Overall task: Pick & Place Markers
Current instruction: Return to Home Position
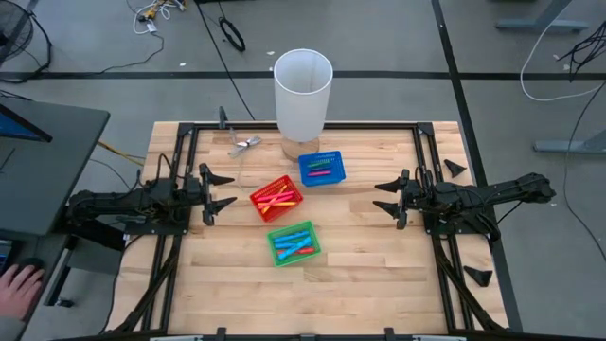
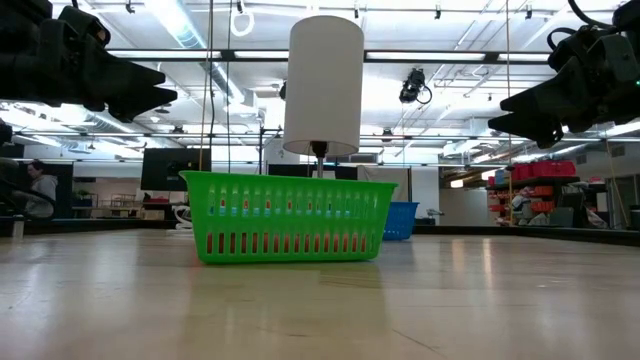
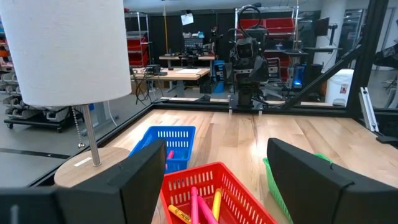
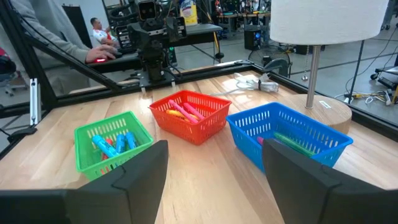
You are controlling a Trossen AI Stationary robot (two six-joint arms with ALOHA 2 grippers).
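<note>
Three small mesh baskets sit mid-table, each holding markers: a red basket (image 1: 276,199) with pink and yellow ones (image 4: 181,111), a green basket (image 1: 294,242) with light blue and red ones (image 4: 115,144), a blue basket (image 1: 322,168) with green and pink ones (image 4: 292,144). My left gripper (image 1: 223,190) waits open near the table's left edge, level, facing the baskets. My right gripper (image 1: 388,196) waits open near the right edge, facing them too. Neither touches anything.
A lamp with a white shade (image 1: 303,90) stands on a round wooden base (image 1: 295,147) at the table's far edge, behind the blue basket. A small bundle of whitish cord lies left of it. A person's hand (image 1: 17,289) rests off the table, left.
</note>
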